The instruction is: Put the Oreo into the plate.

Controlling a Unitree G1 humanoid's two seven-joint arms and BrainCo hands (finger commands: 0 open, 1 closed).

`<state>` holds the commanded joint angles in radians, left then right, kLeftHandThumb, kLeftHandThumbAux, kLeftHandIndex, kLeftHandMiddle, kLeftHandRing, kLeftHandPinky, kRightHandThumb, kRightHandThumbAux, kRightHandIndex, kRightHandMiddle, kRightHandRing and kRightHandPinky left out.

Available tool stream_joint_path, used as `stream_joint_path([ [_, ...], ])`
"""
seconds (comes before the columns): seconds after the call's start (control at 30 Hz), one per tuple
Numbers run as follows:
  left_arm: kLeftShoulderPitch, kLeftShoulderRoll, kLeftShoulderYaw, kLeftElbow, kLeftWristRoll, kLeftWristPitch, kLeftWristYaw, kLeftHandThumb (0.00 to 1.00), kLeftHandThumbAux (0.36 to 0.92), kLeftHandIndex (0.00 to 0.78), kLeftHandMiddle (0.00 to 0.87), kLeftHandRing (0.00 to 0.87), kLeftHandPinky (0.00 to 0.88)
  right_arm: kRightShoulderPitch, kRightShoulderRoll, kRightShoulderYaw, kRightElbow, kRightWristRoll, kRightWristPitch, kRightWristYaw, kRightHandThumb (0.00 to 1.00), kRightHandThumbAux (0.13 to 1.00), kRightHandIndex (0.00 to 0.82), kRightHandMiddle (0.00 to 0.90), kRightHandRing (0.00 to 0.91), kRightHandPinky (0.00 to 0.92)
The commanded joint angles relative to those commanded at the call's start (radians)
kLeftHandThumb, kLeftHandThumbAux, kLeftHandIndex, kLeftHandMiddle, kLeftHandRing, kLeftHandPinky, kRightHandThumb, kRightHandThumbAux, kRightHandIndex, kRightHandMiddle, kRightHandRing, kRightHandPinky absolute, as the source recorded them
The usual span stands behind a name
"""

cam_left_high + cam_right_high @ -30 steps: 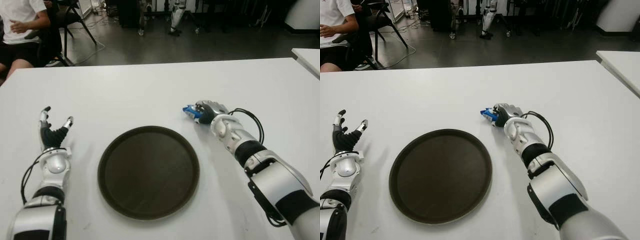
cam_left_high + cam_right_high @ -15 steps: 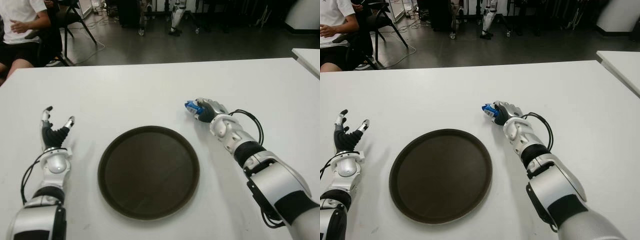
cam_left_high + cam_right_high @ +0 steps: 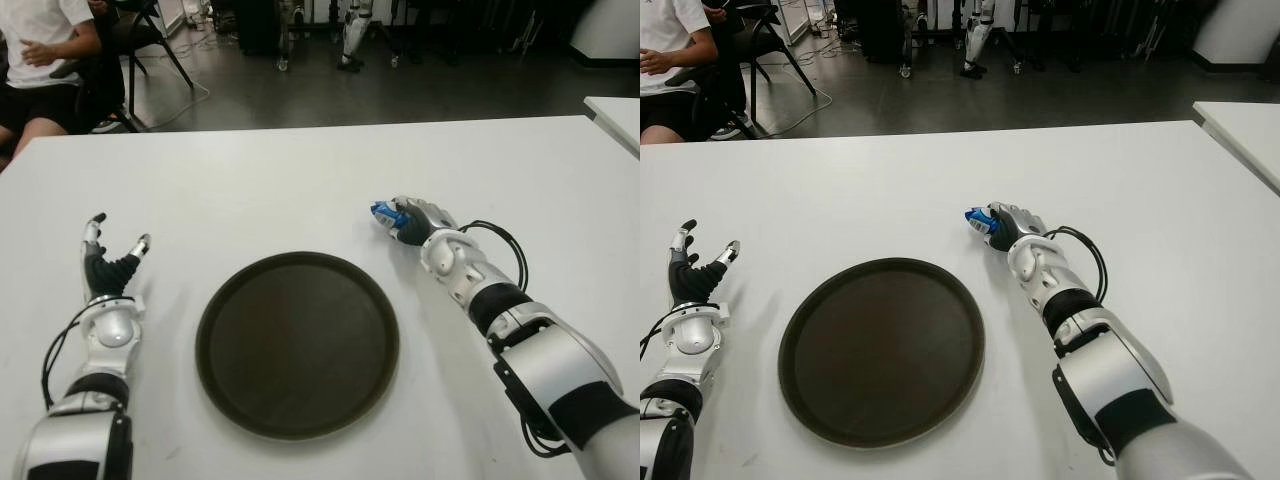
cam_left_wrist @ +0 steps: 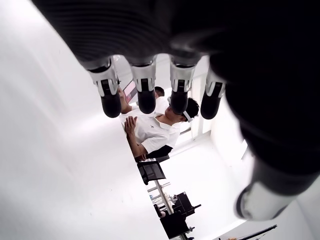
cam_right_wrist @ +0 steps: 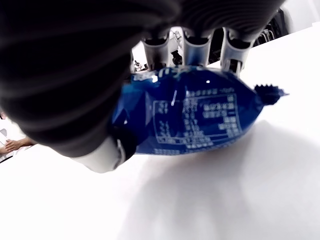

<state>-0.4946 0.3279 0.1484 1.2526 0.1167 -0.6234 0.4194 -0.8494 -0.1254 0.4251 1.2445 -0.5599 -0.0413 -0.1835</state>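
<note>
My right hand (image 3: 415, 222) grips Oreo (image 5: 192, 116); plate (image 3: 297, 343) lies nearer me, toward my left. Left hand (image 3: 108, 270) open, idle.

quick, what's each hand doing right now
Left hand: open, fingers spread, holding nothing, left of the plate.
Right hand: closed on the blue Oreo packet, beyond the plate's right side.

The right hand (image 3: 412, 219) has carried the Oreo pack (image 3: 384, 213) slightly farther from the plate (image 3: 297, 343).
</note>
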Motion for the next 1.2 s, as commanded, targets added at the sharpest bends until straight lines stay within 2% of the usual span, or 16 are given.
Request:
stream_joint_path([
  [0.2, -0.002, -0.001, 0.006, 0.002, -0.006, 0.009, -0.009, 0.0, 0.702, 0.021, 0.019, 0.0, 0.001, 0.0, 0.001, -0.005, 0.001, 0.005, -0.001, 0.005, 0.703, 0.718, 0.434, 0.718, 0.713, 0.695],
  [0.8, -0.002, -0.001, -0.001, 0.002, 0.008, 0.024, 0.011, 0.0, 0.675, 0.011, 0.005, 0.0, 0.001, 0.006, 0.001, -0.013, 0.002, 0.023, -0.009, -0.005, 0.704, 0.717, 0.436, 0.732, 0.726, 0.716],
  [1.0, -0.001, -0.001, -0.001, 0.002, 0.009, 0.02, 0.011, 0.0, 0.669, 0.019, 0.014, 0.0, 0.012, 0.02, 0.003, -0.05, -0.012, 0.054, -0.023, -0.055, 0.704, 0.717, 0.437, 0.743, 0.736, 0.723],
  [1.13, -0.001, -0.001, 0.0, 0.002, 0.008, 0.015, 0.006, 0.0, 0.673, 0.017, 0.014, 0.0, 0.017, 0.063, -0.005, -0.099, -0.056, 0.094, -0.059, -0.12, 0.705, 0.717, 0.439, 0.764, 0.758, 0.751],
  [1.2, -0.001, -0.002, 0.004, 0.003, 0.002, 0.012, -0.001, 0.0, 0.675, 0.017, 0.014, 0.001, 0.02, 0.118, -0.019, -0.139, -0.124, 0.128, -0.097, -0.143, 0.706, 0.717, 0.44, 0.774, 0.769, 0.764],
])
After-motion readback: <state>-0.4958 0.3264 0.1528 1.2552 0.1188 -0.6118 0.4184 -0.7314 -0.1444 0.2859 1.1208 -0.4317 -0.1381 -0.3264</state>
